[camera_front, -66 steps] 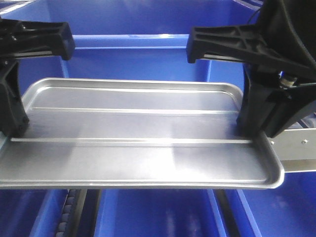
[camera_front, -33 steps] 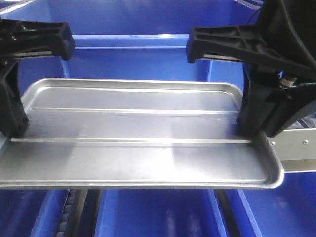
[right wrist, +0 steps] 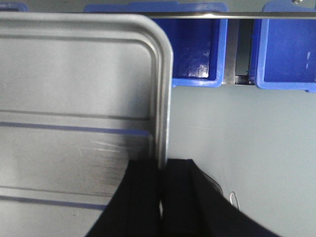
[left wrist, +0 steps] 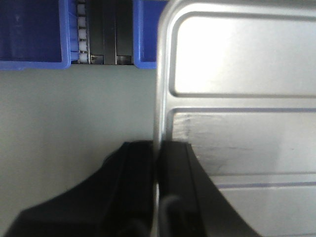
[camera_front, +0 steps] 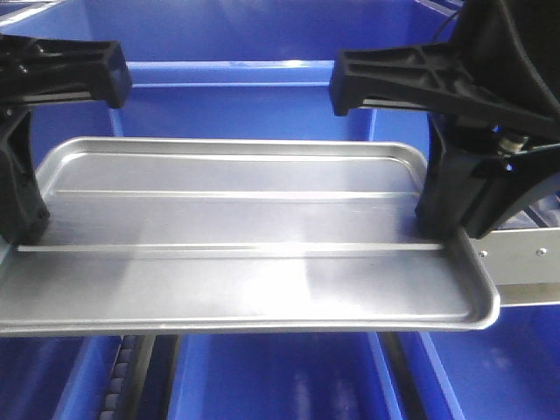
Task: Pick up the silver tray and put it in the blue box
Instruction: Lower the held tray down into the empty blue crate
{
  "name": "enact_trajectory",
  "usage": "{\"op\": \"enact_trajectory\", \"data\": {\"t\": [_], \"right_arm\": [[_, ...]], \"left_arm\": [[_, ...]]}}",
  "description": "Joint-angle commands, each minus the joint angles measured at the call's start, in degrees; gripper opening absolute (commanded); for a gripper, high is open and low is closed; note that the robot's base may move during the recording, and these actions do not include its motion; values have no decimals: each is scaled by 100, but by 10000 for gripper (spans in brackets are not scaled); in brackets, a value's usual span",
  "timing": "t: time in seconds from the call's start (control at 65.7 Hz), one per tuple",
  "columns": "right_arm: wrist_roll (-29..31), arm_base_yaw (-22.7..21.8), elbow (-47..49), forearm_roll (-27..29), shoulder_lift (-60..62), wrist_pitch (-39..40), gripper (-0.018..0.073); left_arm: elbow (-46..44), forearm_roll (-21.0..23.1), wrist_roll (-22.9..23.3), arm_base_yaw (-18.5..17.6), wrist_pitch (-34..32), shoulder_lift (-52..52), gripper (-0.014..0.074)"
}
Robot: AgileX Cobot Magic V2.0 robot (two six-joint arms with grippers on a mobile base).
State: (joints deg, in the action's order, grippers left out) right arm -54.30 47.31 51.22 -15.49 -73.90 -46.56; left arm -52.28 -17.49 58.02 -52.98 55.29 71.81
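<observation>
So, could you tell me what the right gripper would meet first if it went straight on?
The shiny rectangular metal tray: the right gripper clamps its rim, which runs straight ahead. Beyond the corner lies a blue plastic bin, depth unclear.

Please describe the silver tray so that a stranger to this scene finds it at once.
Blue boxes fill the front view. Before the blue box straight ahead, the left gripper and right gripper pinch the short edges of the silver tray between black fingers. Unlike its blue plastic neighbours, it is shiny metal, with rounded corners and two long raised lines.
</observation>
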Motion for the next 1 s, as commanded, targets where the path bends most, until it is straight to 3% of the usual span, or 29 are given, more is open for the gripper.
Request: {"op": "enact_trajectory", "data": {"t": [0.0,0.198,0.304,0.456,0.684,0.821,0.989], "right_arm": [[126,-12,142,-243,145,162,57],[126,-12,452,-104,334,-182,57],[172,-12,828,-104,584,-511,57],[256,-12,1406,-147,802,-916,57],[1339,-118,2594,-13,563,-737,57],[1996,-455,3359,354,234,-571,57],[2787,-990,3999,1051,-269,-351,57]], "left_arm": [[-152,-246,40,-17,-61,-156,-7],[-486,-213,19,-17,403,-388,-7],[-924,-111,-425,-17,425,-668,-7],[-1569,-299,-585,6,621,-854,-7],[-2536,-312,-1505,366,420,-463,-7],[-3090,179,-2339,794,172,-42,-6],[-3572,1260,-3313,1413,-597,469,-6]]}}
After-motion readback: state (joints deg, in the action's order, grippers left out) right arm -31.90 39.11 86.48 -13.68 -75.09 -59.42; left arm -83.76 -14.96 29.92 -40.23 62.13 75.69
